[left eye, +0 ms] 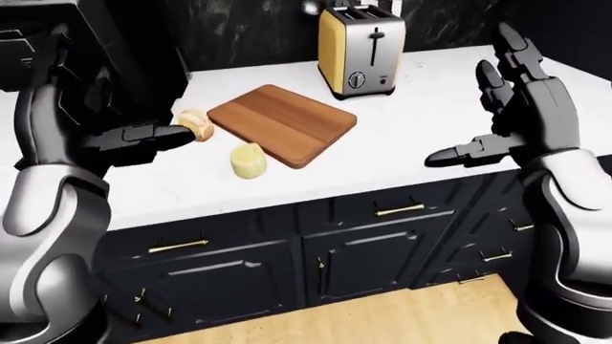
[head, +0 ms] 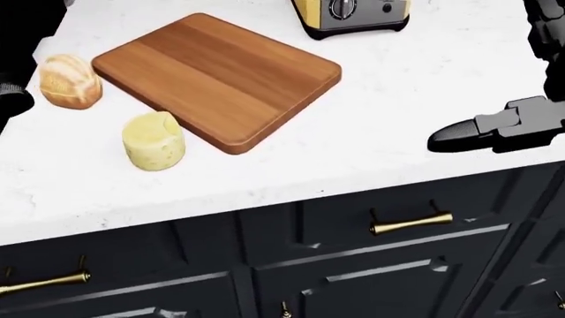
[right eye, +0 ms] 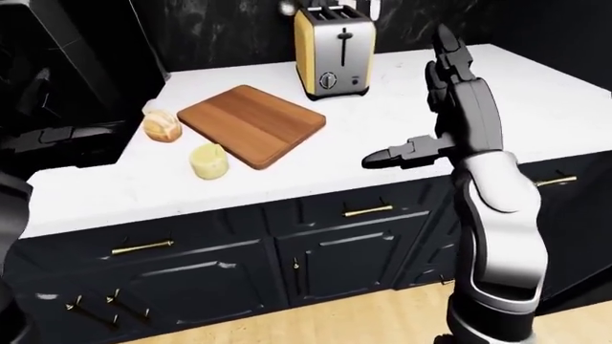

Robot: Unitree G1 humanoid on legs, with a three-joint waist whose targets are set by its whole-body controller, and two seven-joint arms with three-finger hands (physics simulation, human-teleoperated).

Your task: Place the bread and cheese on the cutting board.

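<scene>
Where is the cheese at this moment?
In the head view the cheese sits on the white counter at the left, just off the cutting board, below and right of the bread.

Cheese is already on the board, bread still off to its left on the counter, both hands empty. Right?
Not quite. The cheese is not on the board: the head view shows it on the white counter, beside the board's lower-left edge. The rest holds: the bread sits on the counter left of the board, and both hands, left and right, are empty.
</scene>
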